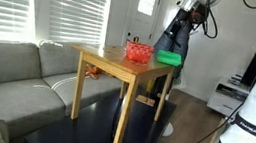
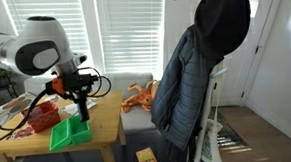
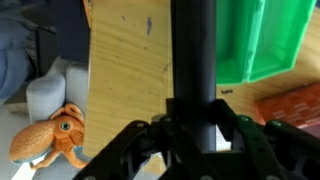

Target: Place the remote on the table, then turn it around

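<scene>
One black remote is hanging upright in my pincer, whose fingers are pinching it from both sides in the wrist view. In an exterior view I am holding it above the light-wood counter, its lower end just over a green tray. I cannot tell whether remote and tray are touching. A red basket is sitting on the counter beside the tray. An orange stuffed toy is lying past the counter's edge, against a grey couch.
</scene>
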{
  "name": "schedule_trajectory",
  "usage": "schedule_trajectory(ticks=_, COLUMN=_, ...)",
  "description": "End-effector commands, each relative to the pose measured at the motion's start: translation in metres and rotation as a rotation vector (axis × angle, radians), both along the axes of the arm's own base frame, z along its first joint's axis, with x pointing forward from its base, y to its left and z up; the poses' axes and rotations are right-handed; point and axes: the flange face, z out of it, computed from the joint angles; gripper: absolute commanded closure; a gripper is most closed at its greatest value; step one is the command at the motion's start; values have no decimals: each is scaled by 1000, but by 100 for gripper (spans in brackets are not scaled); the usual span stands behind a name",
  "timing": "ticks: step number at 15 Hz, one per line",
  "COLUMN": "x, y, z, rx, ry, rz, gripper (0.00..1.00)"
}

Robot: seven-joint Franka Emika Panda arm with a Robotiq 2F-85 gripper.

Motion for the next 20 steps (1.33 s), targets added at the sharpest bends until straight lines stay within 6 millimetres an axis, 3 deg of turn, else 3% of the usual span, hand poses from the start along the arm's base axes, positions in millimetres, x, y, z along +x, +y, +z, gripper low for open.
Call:
schedule_trajectory(ticks=1, x=-24, y=-13, z=-5, rx=-173, ry=90, rz=-24, gripper=82)
schedule_trajectory(ticks=6, x=-8, y=-25, z=-17, rx=-242, ry=163, rz=38, gripper=82)
schedule_trajectory(ticks=13, x=21, y=-48, z=-55, rx=-248, ry=191, rz=167, gripper=82)
schedule_trajectory(ticks=20, x=38, y=-69, z=-90, rx=-271, ry=255, rz=324, gripper=82)
